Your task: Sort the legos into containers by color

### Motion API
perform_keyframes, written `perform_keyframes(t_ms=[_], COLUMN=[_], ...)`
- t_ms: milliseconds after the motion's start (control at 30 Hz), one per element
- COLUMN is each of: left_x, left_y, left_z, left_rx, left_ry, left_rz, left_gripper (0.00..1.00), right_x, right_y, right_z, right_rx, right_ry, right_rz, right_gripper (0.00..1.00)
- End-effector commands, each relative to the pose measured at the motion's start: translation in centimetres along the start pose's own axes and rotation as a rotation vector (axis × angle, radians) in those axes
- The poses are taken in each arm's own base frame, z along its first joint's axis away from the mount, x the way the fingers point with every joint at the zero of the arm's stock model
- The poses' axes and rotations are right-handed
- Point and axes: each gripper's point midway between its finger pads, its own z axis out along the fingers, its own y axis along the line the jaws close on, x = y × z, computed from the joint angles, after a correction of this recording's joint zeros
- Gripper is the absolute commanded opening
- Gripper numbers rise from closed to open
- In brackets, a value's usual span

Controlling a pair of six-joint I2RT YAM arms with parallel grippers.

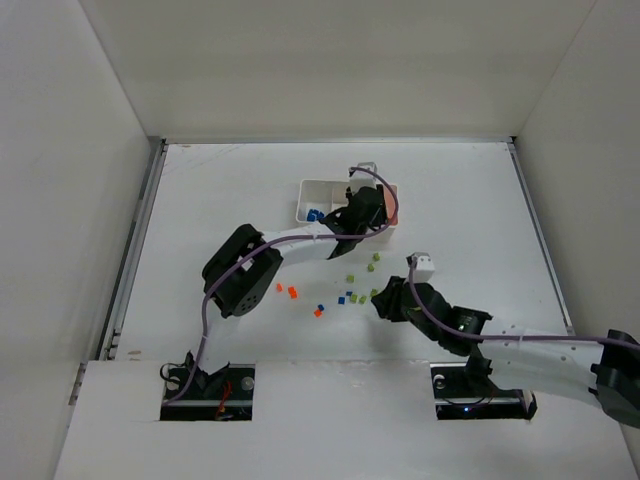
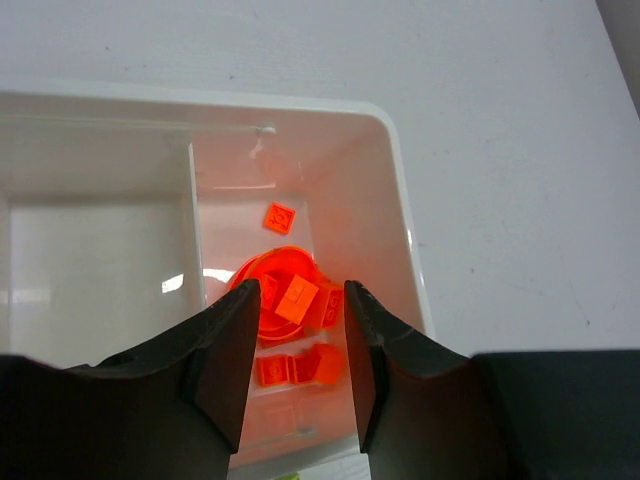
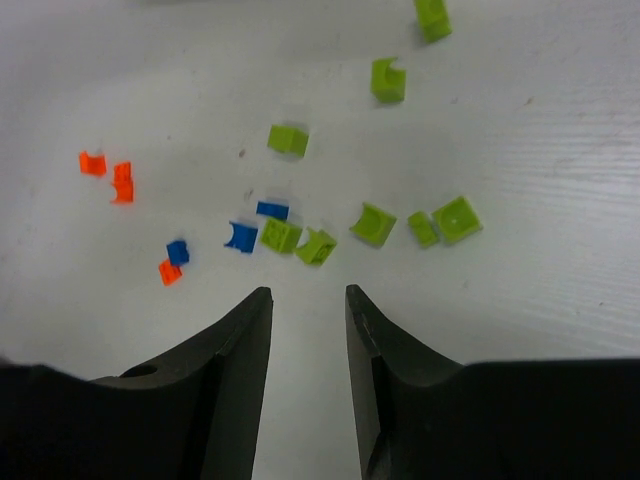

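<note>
Left gripper (image 2: 300, 292) hangs over the right-hand compartment of the small white rectangular plastic tray (image 2: 402, 210), fingers spread, nothing pinched. Tiny orange-red plastic bricks (image 2: 278, 216) lie in that compartment, and blue bricks (image 1: 315, 214) sit in the tray's left one. Right gripper (image 3: 307, 292), jaws parted and empty, hovers on the near side of the tray, over loose yellow-green bricks (image 3: 288, 139), loose blue bricks (image 3: 241, 236) and loose orange-red bricks (image 3: 92, 162).

Robot lab test cell: plain white panel walls (image 1: 60, 150) enclosing white table (image 1: 220, 190), metal rail (image 1: 133, 250) along edge.
</note>
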Motion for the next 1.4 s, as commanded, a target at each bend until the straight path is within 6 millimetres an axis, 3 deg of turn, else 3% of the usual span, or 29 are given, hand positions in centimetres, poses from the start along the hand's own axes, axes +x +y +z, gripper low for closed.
perform_keyframes(t_ms=[0, 133, 267, 367, 633, 833, 967, 1067, 1200, 1367], left_x=[-6.0, -6.5, -6.0, -5.6, -5.8, -4.0, -3.9, -4.0, -3.8, -2.0], left_y=[-2.2, 0.3, 3.4, 5.5, 11.8, 17.1, 19.4, 20.6, 21.5, 22.5], left_z=[-1.7, -3.4, -5.7, -7.6, -13.0, -16.5, -18.6, -19.7, -21.0, -21.7], left_rx=[0.067, 0.035, 0.001, -0.023, -0.101, -0.184, -0.220, -0.241, -0.255, -0.273], left_ry=[-0.118, -0.125, -0.128, -0.126, -0.188, -0.191, -0.207, -0.215, -0.223, -0.197], left_rz=[-0.045, -0.063, -0.079, -0.087, -0.130, -0.166, -0.182, -0.182, -0.181, -0.182], left_gripper=[0.37, 0.37, 0.37, 0.37, 0.38, 0.39, 0.40, 0.40, 0.42, 0.43], right_x=[0.5, 2.7, 4.6, 5.2, 5.8, 5.7, 6.0, 6.6, 6.4, 4.0], right_y=[2.2, 4.9, 6.2, 6.2, 5.4, 4.4, 4.0, 4.1, 4.4, 6.6], right_z=[0.0, 0.6, 1.9, 3.0, 6.3, 7.2, 7.5, 7.8, 7.9, 6.5], right_rx=[-0.048, -0.101, -0.101, -0.085, 0.036, 0.169, 0.228, 0.241, 0.258, 0.228], right_ry=[0.020, 0.081, 0.134, 0.133, 0.112, 0.085, 0.086, 0.098, 0.088, 0.032], right_rz=[-0.070, -0.164, -0.224, -0.235, -0.336, -0.421, -0.487, -0.499, -0.510, -0.492], right_gripper=[0.39, 0.40, 0.49, 0.55, 0.55, 0.45, 0.40, 0.36, 0.22, 0.17])
